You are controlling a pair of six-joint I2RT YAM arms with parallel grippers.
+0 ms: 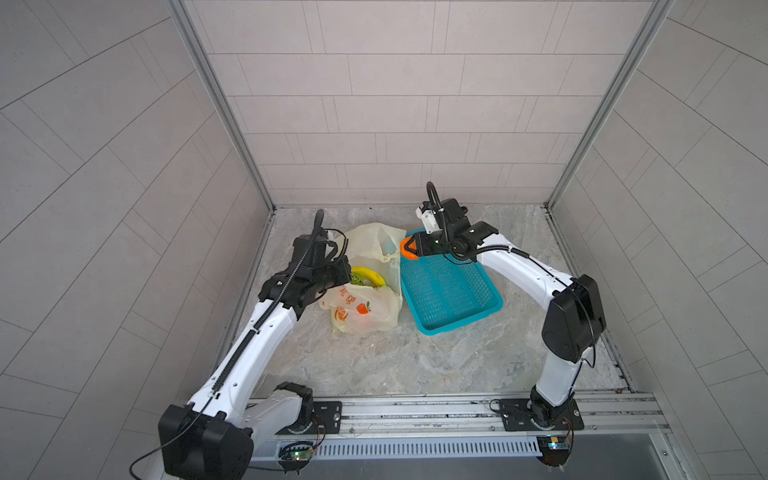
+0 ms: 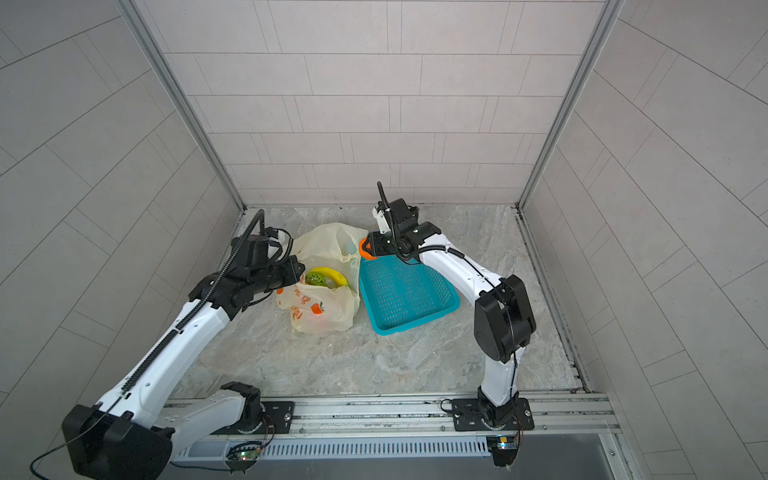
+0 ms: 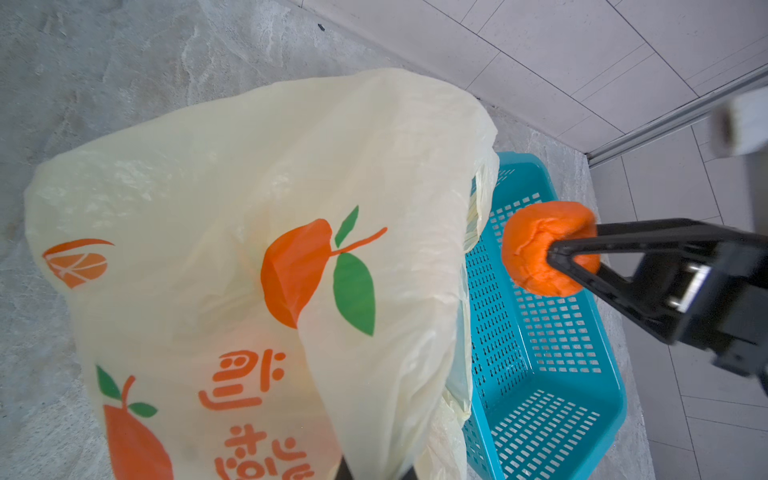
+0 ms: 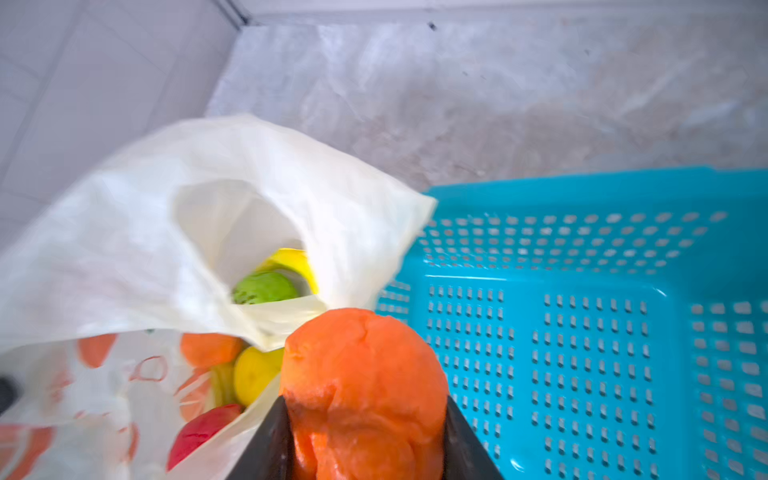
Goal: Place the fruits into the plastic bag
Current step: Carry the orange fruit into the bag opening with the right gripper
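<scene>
The left gripper [image 1: 343,279] is pinched shut on the left rim of the plastic bag [image 1: 365,316], holding its mouth open over a banana [image 1: 371,275] and a green fruit [image 1: 357,281]. Just past the bag's far right edge, above the teal mesh basket [image 1: 449,291], the right gripper [image 4: 365,399] clamps the orange fruit [image 4: 361,353]. From that fruit, the bag's mouth lies leftward and nearer.

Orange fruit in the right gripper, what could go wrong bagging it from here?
The orange fruit in the right gripper hangs over the basket's corner beside the plastic bag; released here, it may land in the basket. The bag's mouth is narrow under a drooping flap, which could snag it. The left gripper pinches only one side.
</scene>
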